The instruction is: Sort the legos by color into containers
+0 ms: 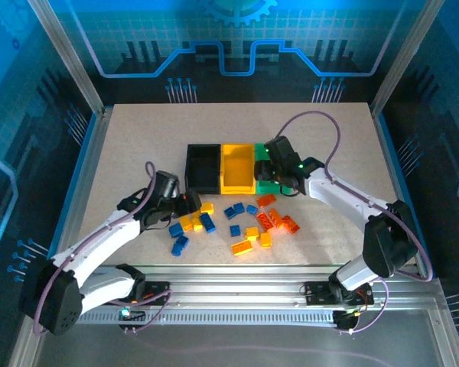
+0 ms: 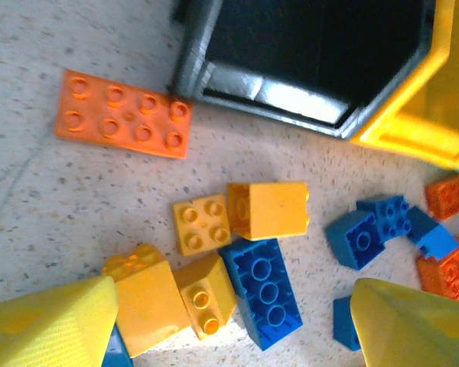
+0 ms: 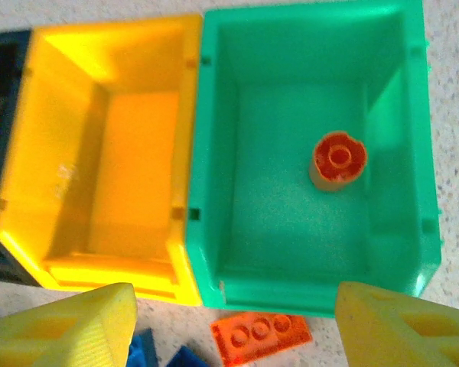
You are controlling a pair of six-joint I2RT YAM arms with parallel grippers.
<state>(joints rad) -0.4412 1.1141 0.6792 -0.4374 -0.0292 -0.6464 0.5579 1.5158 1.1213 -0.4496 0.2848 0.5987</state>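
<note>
Containers: smooth rect. plastic black bin [image 1: 203,168], yellow bin [image 1: 237,168], green bin [image 3: 382,115] side by side on speckled table [image 1: 138,153], L gripper [image 2: 233,284] & R gripper [image 3: 233,290] both gaping w/ nothing held, studded legos [image 1: 235,230] scattered just in front, one round orange lego [image 3: 338,160] inside green bin

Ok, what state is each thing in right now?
Black bin: looks empty.
Yellow bin: empty.
Green bin: holds one orange round piece.
Loose legos: scattered on the table, unsorted.
Left gripper: open, empty, above loose legos.
Right gripper: open, empty, over the green bin's near edge.
</note>
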